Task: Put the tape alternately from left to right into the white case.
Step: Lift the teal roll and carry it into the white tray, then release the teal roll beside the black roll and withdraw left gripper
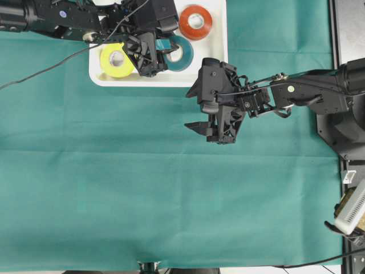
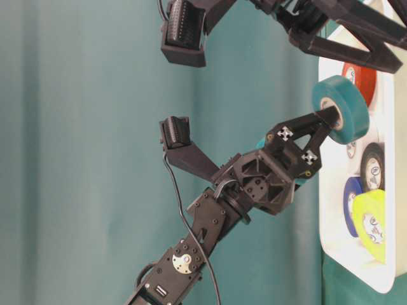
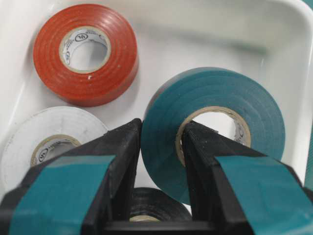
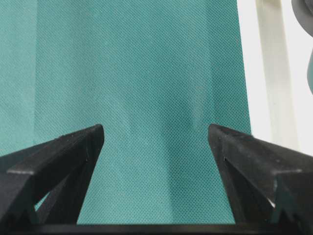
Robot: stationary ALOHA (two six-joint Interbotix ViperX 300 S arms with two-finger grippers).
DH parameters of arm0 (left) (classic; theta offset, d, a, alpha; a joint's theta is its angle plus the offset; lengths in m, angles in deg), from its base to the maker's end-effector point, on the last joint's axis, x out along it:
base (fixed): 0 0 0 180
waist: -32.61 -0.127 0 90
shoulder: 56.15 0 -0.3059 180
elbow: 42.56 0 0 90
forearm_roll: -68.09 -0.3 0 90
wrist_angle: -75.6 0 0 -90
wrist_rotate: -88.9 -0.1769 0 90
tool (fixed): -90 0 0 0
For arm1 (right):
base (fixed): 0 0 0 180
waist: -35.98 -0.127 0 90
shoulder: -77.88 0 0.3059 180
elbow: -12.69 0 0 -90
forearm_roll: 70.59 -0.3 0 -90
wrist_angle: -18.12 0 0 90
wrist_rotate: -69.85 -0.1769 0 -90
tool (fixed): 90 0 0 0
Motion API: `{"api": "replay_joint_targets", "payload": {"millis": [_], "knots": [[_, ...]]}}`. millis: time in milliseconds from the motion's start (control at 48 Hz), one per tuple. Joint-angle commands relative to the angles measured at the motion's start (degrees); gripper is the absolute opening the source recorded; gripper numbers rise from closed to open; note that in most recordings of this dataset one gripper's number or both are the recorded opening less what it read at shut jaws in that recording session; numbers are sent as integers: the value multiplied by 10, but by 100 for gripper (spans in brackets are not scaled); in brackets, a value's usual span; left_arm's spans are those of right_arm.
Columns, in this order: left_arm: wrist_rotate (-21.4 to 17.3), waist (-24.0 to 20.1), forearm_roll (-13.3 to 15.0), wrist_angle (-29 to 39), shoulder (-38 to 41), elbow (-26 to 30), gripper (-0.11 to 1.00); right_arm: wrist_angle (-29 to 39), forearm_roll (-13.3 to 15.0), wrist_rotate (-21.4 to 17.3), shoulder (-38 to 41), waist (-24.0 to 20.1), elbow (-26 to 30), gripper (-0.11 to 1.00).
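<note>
My left gripper (image 3: 162,126) is shut on the teal tape (image 3: 215,93), one finger outside the roll's wall and one inside its pale core. It holds the roll over the white case (image 1: 171,80). In the case lie the red-orange tape (image 1: 195,22), yellow tape (image 1: 116,59), white tape (image 3: 54,137), black tape (image 3: 156,203) and blue tape (image 2: 351,203). In the overhead view the left gripper (image 1: 165,51) covers much of the case. My right gripper (image 1: 191,108) hangs open over the green cloth, just right of and below the case, with nothing between its fingers (image 4: 88,142).
Green cloth (image 1: 142,182) covers the table. The case's rim (image 4: 274,73) shows at the right edge of the right wrist view. A black cable (image 1: 51,67) runs from the left arm across the cloth. Equipment stands at the right edge of the table (image 1: 351,211).
</note>
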Motion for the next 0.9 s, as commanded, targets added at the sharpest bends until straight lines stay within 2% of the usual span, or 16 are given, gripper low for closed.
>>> {"api": "replay_joint_targets", "payload": {"millis": [0, 146, 209, 250, 646, 876], "knots": [[-1, -2, -2, -5, -12, 15, 36, -4, 0, -1, -6, -2, 9, 73], [-4, -2, -2, -5, -11, 15, 78, -4, 0, 0, -5, -2, 9, 73], [-4, -2, -1, -5, -13, 14, 92, -4, 0, 0, -6, -2, 9, 73], [-4, -2, -1, -5, -14, 13, 98, -4, 0, 0, -6, -2, 9, 73], [-5, 0, -1, -5, -29, 2, 100, -4, 0, -1, -6, -2, 8, 73], [-5, 18, -2, -4, -66, -34, 100, -4, 0, 0, -6, -2, 8, 73]]}}
